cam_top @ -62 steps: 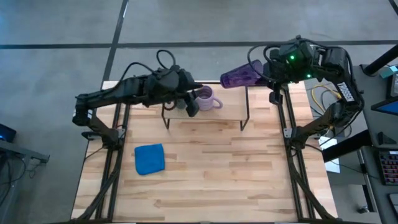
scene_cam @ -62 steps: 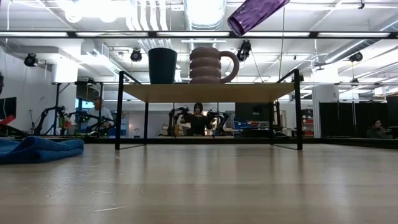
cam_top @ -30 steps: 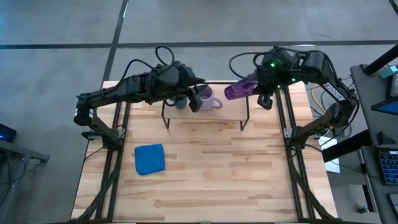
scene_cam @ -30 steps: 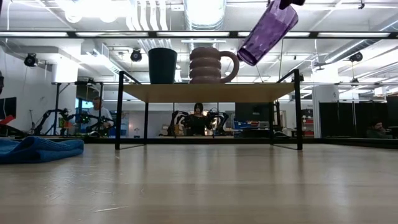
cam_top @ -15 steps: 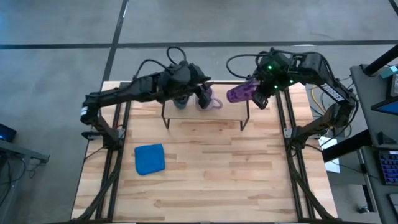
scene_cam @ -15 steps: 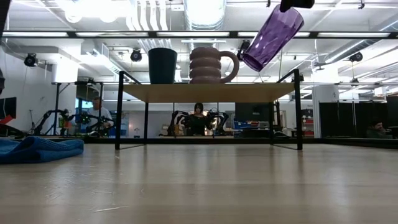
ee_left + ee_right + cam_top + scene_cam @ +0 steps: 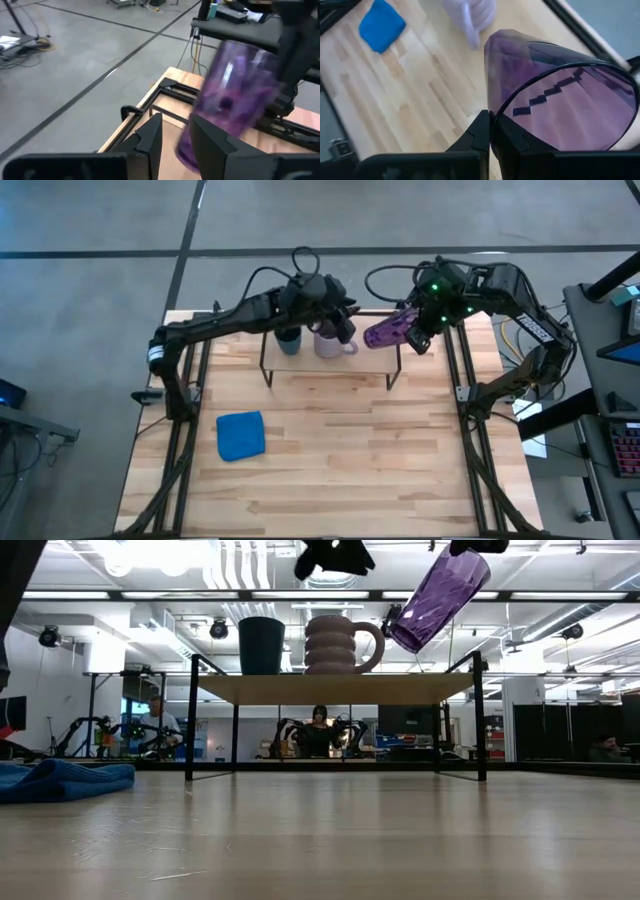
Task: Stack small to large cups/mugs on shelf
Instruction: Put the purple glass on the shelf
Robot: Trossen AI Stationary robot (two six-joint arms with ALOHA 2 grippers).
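The shelf (image 7: 335, 690) bears the small dark blue cup (image 7: 261, 645) and, to its right, the pale lavender ribbed mug (image 7: 335, 645), both upright on their bases. My right gripper (image 7: 490, 120) is shut on the dark purple tumbler (image 7: 440, 598), which is tilted above the shelf's right end. My left gripper (image 7: 175, 125) is open and empty, above the mug (image 7: 328, 345) in the low view (image 7: 335, 555), its fingers pointing toward the tumbler (image 7: 235, 100). My right gripper holds the tumbler by the rim of its open mouth (image 7: 496, 111), one finger inside and one outside the wall. The tumbler is lifted clear and slants, its mouth up at the gripper and its base (image 7: 405, 638) lower, toward the mug.
A folded blue cloth (image 7: 240, 435) lies on the tabletop at the near left, also in the low view (image 7: 60, 780). The shelf stands on thin black wire legs (image 7: 478, 720) at the table's far side. People and other arms show in the room behind.
My left gripper has gone toward the table's right edge, from beside the blue cup to above the mug, and now shows at the top of the low view. My right gripper holds the tilted tumbler nearly where it was, but somewhat lower.
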